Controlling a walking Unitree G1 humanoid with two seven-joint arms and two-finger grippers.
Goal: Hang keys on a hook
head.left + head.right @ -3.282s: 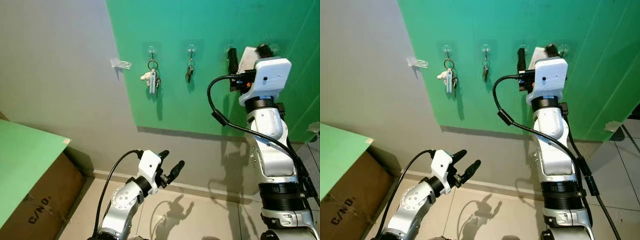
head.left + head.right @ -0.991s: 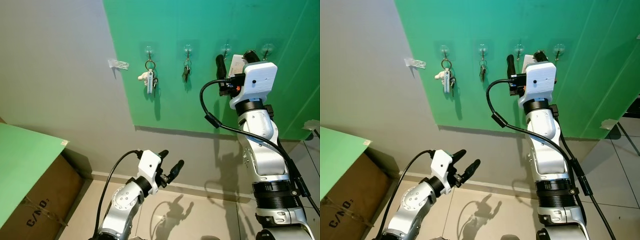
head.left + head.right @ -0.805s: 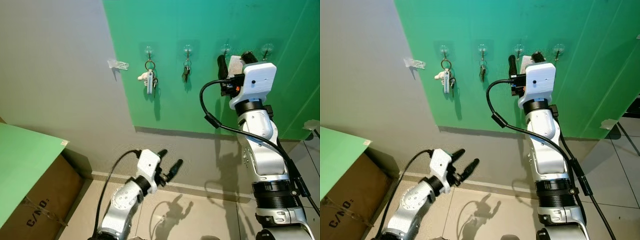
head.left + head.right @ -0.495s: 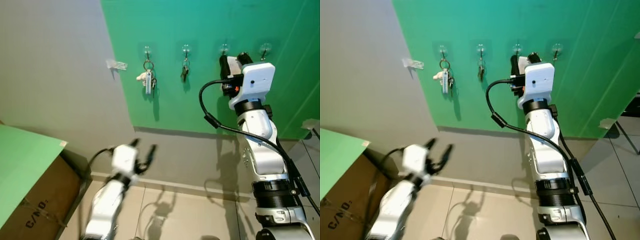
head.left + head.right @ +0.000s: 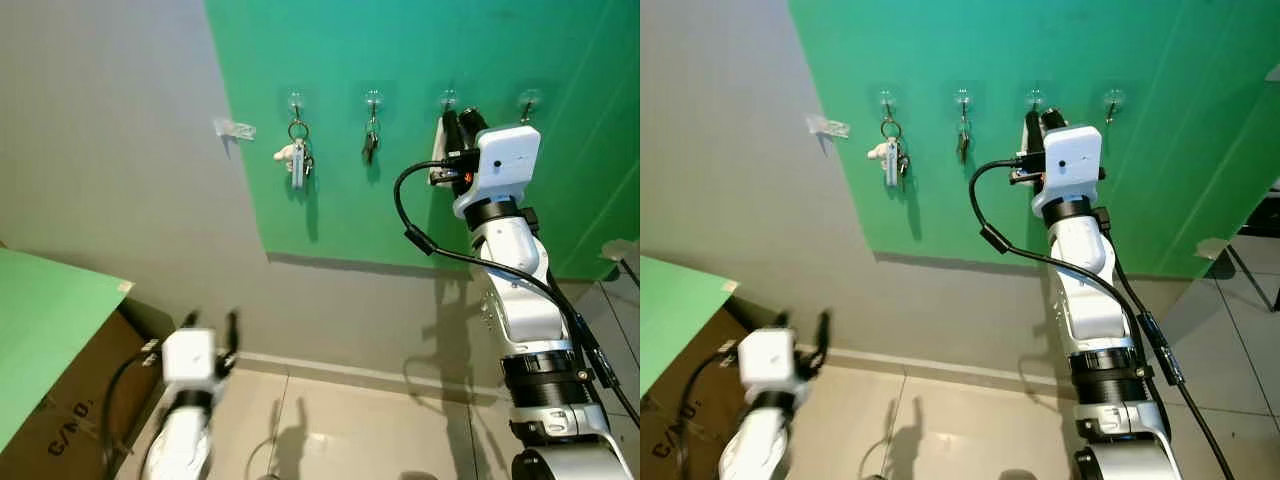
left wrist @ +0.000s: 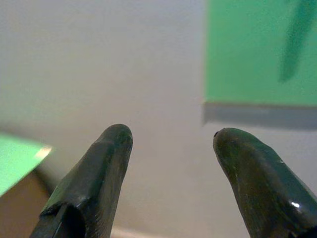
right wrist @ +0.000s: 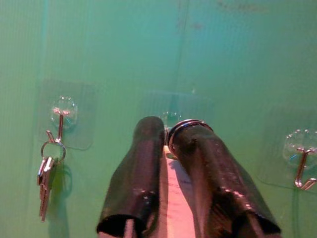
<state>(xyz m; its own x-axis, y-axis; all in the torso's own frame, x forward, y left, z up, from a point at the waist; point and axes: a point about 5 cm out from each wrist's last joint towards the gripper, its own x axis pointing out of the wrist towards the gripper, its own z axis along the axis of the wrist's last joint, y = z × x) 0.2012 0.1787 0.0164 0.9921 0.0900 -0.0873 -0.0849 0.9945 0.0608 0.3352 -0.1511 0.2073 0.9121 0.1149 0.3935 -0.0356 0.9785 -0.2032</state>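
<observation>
Right gripper [image 7: 166,136] raised at the third of four hooks [image 5: 448,98] along the green board's [image 5: 420,200] upper edge, fingers pinching a key ring [image 7: 184,125]; left gripper [image 6: 171,144] low, fingers apart; two key bunches [image 5: 298,158] hung.

Right gripper closing on third hook; left arm swung away.

Right gripper [image 7: 166,130], pinching the key ring [image 7: 184,125] and pale tag [image 7: 174,196], is still at the third hook [image 5: 448,98] on the green board [image 5: 420,60]. Left gripper [image 5: 210,328], fingers apart, has swung from centre toward the cardboard box [image 5: 70,420]; blurred.
</observation>
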